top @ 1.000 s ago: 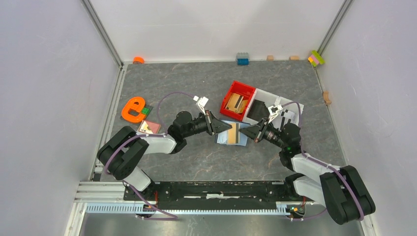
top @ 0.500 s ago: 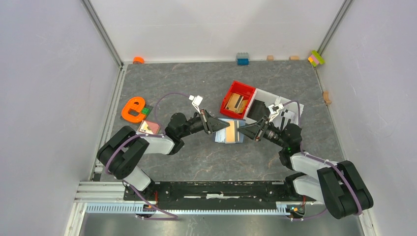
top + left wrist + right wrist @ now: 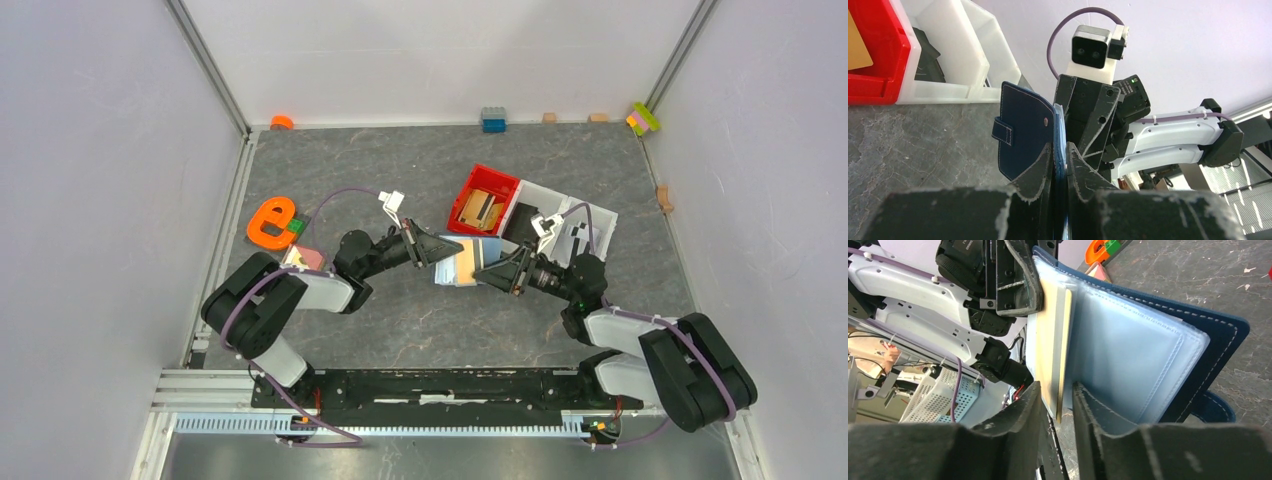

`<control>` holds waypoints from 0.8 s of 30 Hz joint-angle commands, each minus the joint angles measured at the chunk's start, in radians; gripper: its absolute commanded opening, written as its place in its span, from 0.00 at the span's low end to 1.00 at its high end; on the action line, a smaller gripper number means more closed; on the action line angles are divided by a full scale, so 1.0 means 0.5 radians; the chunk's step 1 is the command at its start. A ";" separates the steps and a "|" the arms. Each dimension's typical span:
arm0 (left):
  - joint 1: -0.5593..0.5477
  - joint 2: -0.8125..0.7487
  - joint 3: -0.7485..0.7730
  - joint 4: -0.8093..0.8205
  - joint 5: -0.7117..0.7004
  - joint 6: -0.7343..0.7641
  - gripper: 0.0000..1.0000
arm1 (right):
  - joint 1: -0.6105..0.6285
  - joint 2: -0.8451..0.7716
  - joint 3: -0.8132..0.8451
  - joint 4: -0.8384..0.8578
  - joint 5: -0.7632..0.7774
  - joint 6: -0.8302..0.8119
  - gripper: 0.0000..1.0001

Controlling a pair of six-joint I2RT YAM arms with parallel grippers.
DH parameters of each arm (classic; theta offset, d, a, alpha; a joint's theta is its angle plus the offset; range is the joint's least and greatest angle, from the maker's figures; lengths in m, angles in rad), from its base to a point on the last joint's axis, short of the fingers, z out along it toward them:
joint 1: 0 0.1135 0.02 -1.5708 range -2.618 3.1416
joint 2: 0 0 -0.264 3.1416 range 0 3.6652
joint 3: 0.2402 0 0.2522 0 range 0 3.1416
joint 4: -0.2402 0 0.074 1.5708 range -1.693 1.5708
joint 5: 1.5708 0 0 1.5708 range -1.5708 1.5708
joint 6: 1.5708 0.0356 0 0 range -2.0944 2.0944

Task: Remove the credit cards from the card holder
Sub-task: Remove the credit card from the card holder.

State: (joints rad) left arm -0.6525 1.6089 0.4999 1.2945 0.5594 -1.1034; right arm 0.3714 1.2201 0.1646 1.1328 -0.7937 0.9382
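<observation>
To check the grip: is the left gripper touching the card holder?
Touching. Left wrist view: the left gripper clamps the edge of the card holder, no gap.

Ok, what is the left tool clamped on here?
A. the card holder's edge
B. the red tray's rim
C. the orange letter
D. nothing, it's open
A: the left wrist view shows the left tool pinched shut on the light blue inner leaves of the navy card holder, whose cover stands beside its fingers.

The card holder (image 3: pixel 1023 130) looks matt and stitched, its inner sleeves (image 3: pixel 1128 355) glossy plastic.
</observation>
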 commanded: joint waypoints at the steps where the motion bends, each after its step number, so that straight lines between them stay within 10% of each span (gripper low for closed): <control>1: 0.015 -0.027 -0.012 0.224 0.039 -0.102 0.02 | -0.004 -0.073 0.035 0.013 0.019 -0.048 0.37; 24: 0.029 -0.047 -0.015 0.245 0.068 -0.122 0.02 | -0.110 -0.187 0.003 -0.203 0.118 -0.131 0.21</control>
State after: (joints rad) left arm -0.6388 1.6089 0.4904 1.3197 0.5613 -1.1217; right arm 0.3241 1.1141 0.1642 1.0073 -0.7475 0.8742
